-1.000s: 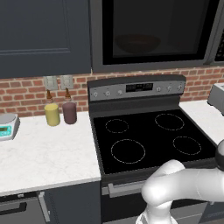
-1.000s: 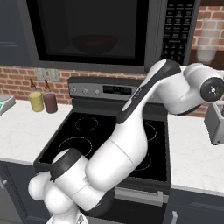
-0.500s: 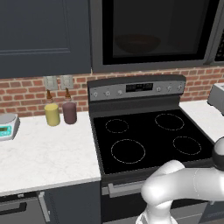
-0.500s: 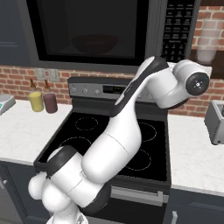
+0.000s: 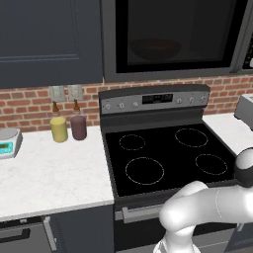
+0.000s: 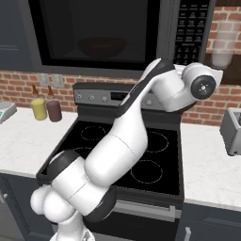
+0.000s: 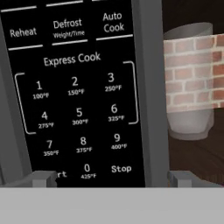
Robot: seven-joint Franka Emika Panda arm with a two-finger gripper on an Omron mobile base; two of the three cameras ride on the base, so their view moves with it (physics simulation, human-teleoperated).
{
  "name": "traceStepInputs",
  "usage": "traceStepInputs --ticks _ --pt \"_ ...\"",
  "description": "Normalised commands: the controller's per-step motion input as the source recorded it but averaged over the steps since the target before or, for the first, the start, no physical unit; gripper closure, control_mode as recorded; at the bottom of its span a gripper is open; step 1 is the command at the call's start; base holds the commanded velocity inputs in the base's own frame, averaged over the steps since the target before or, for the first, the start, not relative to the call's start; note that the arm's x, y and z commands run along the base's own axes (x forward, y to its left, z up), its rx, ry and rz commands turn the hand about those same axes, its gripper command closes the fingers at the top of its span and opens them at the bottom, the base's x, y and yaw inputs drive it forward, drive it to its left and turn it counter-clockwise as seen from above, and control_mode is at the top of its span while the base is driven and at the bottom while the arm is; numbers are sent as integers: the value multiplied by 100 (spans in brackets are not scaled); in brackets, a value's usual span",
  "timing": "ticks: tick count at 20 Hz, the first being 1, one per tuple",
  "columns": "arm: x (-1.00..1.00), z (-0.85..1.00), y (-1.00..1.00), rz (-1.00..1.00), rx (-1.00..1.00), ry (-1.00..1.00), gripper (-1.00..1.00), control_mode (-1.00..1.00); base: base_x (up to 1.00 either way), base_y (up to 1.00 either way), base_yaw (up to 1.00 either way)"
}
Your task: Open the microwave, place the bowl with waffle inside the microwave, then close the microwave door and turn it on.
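At the microwave [image 6: 113, 33] keypad, claw [image 7: 107, 179] spread wide, empty, arm swung closer than before, bowl [image 6: 102, 46] inside.

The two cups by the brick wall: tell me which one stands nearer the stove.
The purple cup. It stands between the yellow cup and the stove; the yellow one is farther out, toward the scale.

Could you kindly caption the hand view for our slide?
Open gripper faces the microwave keypad, its fingertips flanking the bottom button row.

Kitchen: stove [image 5: 168, 153], microwave [image 5: 173, 39], brick backsplash [image 5: 29, 106], marble counter [image 5: 49, 173].
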Motion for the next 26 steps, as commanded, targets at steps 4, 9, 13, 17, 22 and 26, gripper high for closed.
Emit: traceStepInputs --ticks 4,9,13,17,22,26 --pt "0 0 0 -10 0 0 -100 -100 0 0 0" --pt "4 0 0 -11 0 0 -100 -100 0 0 0" --pt "12 0 0 -9 0 0 -100 -100 0 0 0" --pt "12 -4 0 -3 0 0 -100 -100 0 0 0" --pt "5 -14 0 0 0 0 -100 -100 0 0 0" --pt "0 -19 0 0 0 0 -100 -100 0 0 0"
